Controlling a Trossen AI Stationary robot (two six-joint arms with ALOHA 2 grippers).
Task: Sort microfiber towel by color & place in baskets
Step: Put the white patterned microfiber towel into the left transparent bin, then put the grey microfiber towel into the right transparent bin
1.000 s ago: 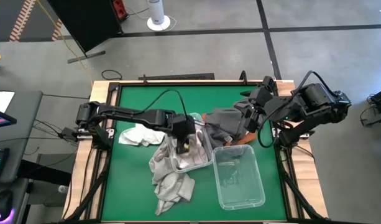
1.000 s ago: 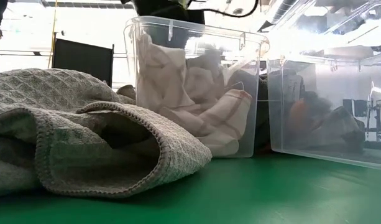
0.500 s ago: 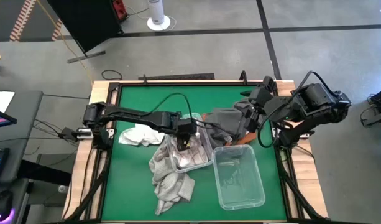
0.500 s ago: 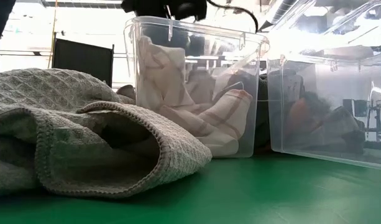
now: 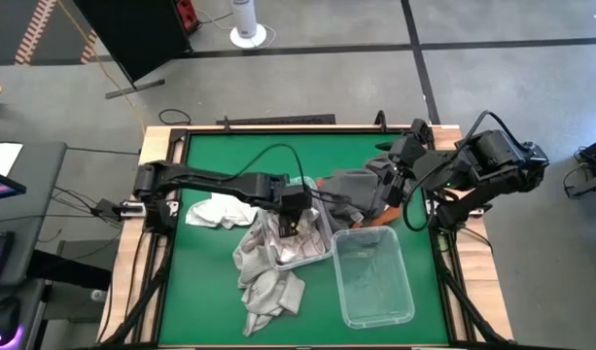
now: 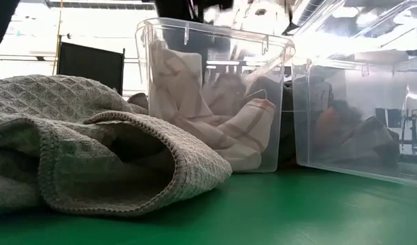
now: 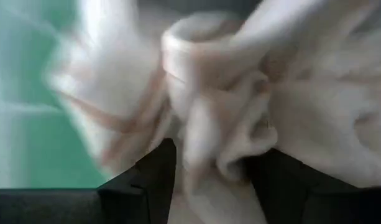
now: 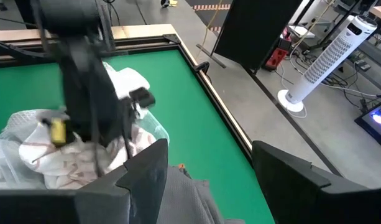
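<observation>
**Grey cloth in front, striped towel going in the tub**

Grey waffle towel fills the lower left of the low view, right by the camera. Behind it, in the middle of the frame, stands the first clear basket with a white towel with reddish stripes slumped inside. The second basket sits at the right of that frame, with cloth showing through it.

From above, the left gripper hangs over the first basket near the middle of the green table. In its wrist view the dark fingers stand apart with folds of the striped towel bunched between them (it looks like a grip, but I cannot be sure).

A white towel lies at the left of the table. Farther back, at the upper right, the right gripper waits with its fingers wide apart, over a dark grey towel.

The striped towel may catch on a finger and get pulled back out when the arm lifts. The light basket could also tip or slide if bumped.
</observation>
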